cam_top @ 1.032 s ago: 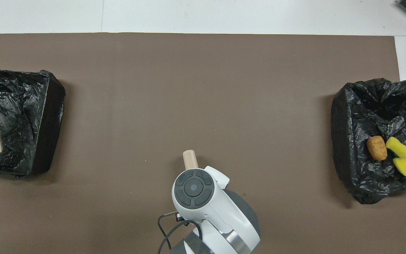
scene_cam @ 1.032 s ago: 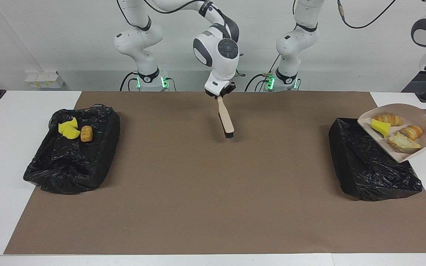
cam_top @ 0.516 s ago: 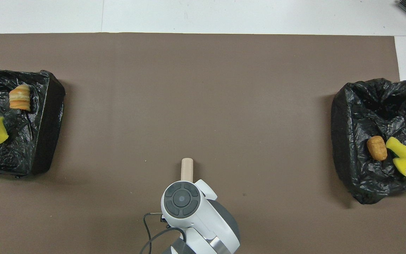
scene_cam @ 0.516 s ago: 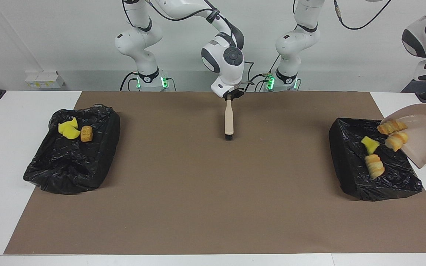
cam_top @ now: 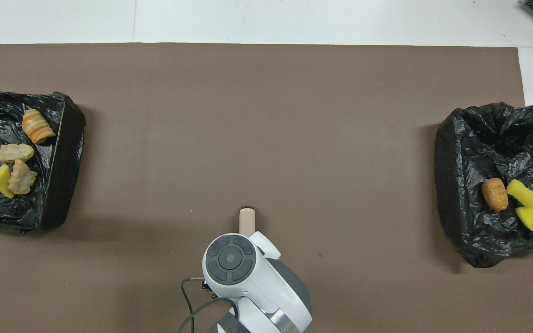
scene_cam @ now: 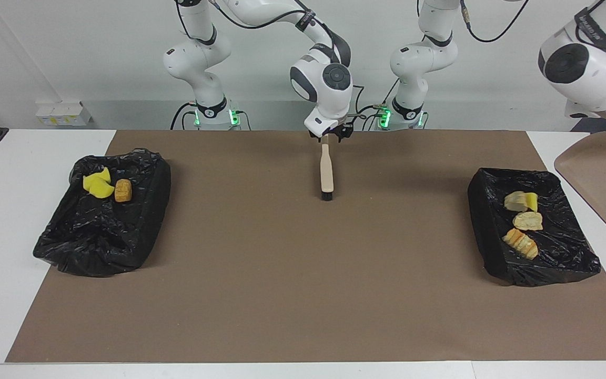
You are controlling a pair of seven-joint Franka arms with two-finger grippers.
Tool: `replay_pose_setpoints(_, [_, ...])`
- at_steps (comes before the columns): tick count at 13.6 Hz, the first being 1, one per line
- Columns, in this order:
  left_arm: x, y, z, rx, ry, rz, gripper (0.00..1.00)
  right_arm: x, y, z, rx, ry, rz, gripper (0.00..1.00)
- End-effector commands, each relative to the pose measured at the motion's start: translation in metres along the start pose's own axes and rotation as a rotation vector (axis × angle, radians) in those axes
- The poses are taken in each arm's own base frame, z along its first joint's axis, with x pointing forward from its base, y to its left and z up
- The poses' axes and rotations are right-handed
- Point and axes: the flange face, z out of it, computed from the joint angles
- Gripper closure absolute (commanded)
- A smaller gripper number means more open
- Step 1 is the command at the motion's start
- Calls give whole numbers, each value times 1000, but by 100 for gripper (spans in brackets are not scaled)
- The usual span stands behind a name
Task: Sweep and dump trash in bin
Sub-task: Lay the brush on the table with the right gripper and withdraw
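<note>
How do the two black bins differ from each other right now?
The bin at the left arm's end holds four scraps: one yellow, two pale tan, one orange-striped. The bin at the right arm's end holds only yellow sponge bits and one orange-brown piece, and its liner looks more rumpled. Both are black-lined and sit on the brown mat.

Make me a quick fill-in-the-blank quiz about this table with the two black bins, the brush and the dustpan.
The bin at the left arm's end holds ___ pieces of trash.
In the other bin, a brown bread piece lies beside ___ sponge bits.
The right gripper is at the ___ end of the brush.
The tilted dustpan hangs beside the bin at the ___ arm's end.
Missing words: four; yellow; handle; left.
</note>
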Motion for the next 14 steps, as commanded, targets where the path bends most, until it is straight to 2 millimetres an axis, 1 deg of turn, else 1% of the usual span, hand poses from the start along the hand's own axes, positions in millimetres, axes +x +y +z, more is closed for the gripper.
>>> replay_pose_setpoints(1, [-27, 10, -22, 9, -34, -46, 100, 18, 17, -59, 17, 8, 43, 0])
replay_pose_setpoints(2, [-28, 15, -27, 2, 3, -52, 100, 28, 29, -83, 23, 3, 51, 0])
replay_pose_setpoints(3, [-25, 19, -31, -20, 77, -79, 100, 35, 40, -96, 23, -6, 36, 0])
replay_pose_setpoints(5, [-3, 20, -49, -63, 228, -103, 100, 48, 67, -125, 39, 0, 4, 0])
replay_pose_setpoints(7, [15, 23, -58, -114, 392, -132, 100, 63, 92, -149, 19, 39, -49, 0])
replay_pose_setpoints(8, [24, 26, -63, -157, 463, -179, 100, 73, 104, -159, 13, 66, -60, 0])
replay_pose_setpoints(9, [43, 28, -80, -200, 527, -236, 100, 85, 120, -171, 21, 87, -63, 0])
replay_pose_setpoints(10, [58, 29, -94, -249, 571, -305, 100, 95, 137, -184, 35, 102, -70, 0])
replay_pose_setpoints(12, [97, 33, -128, -346, 676, -428, 100, 117, 187, -213, 51, 136, -98, 0])
replay_pose_setpoints(13, [118, 34, -152, -374, 698, -493, 100, 127, 213, -224, 32, 165, -130, 0])
replay_pose_setpoints(14, [135, 35, -171, -414, 727, -552, 100, 134, 234, -233, -3, 194, -158, 0])
